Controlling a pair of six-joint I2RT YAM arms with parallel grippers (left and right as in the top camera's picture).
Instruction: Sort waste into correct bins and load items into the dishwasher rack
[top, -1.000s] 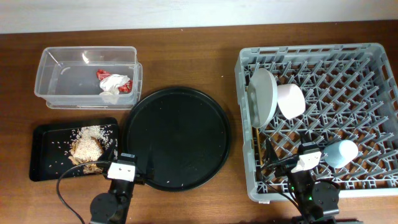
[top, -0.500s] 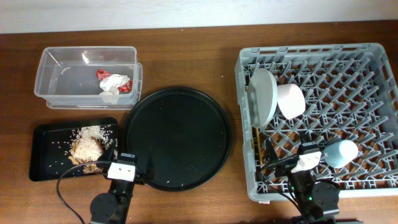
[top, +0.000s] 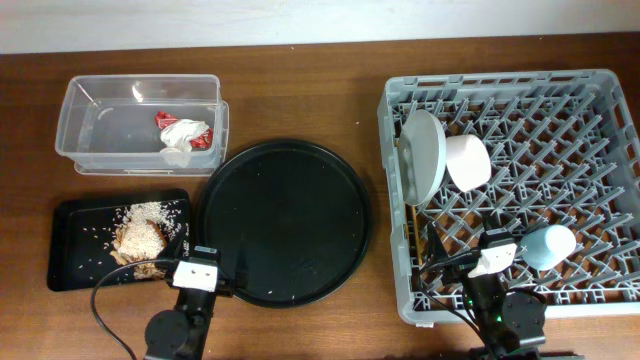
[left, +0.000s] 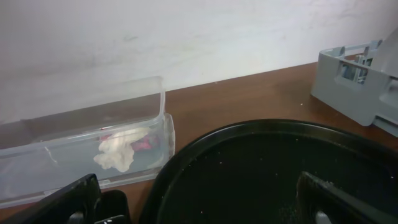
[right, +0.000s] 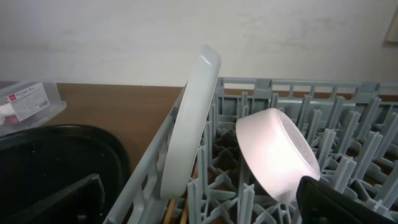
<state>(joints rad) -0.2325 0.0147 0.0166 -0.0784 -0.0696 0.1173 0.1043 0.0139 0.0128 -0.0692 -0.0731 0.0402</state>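
1. As far as the pictures show, the task looks nearly or fully done. Every dish in view is in the rack, the visible waste is in the bins, and nothing lies loose on the wooden surface (top: 300, 90).
2. The clear plastic tub (top: 140, 125) stands at the far left. It holds only the crumpled red-and-white wrappers (top: 185, 133), which lie near its right end.
3. The black rectangular tray (top: 70, 245) is just in front of the tub. It holds the heap of rice scraps (top: 140, 235), with loose grains scattered around it. No carrot can be made out there or elsewhere.
4. The dishwasher rack (top: 600, 90) stands at the right.
   - The grey-white plate (top: 422, 155) stands on its edge near the left wall.
   - The white bowl (top: 467, 160) lies tipped on its side just beside the plate.
   - The light-blue cup (top: 550, 245) lies on its side nearer the front.
   - The wooden chopsticks (top: 413, 225) run along the left wall, in front of the plate.
5. The round black tray (top: 285, 220) sits between the bins and the rack. It carries only a few pale crumbs.
6. The left gripper (left: 198, 180) is low at the near edge of the round tray. Its jaws are spread wide and hold nothing.
7. The right gripper (right: 200, 180) is at the front left part of the rack and faces the plate and the bowl. Its jaws are also spread and empty.
8. What seems left is only to account for the carrot, if it is not under the rice.
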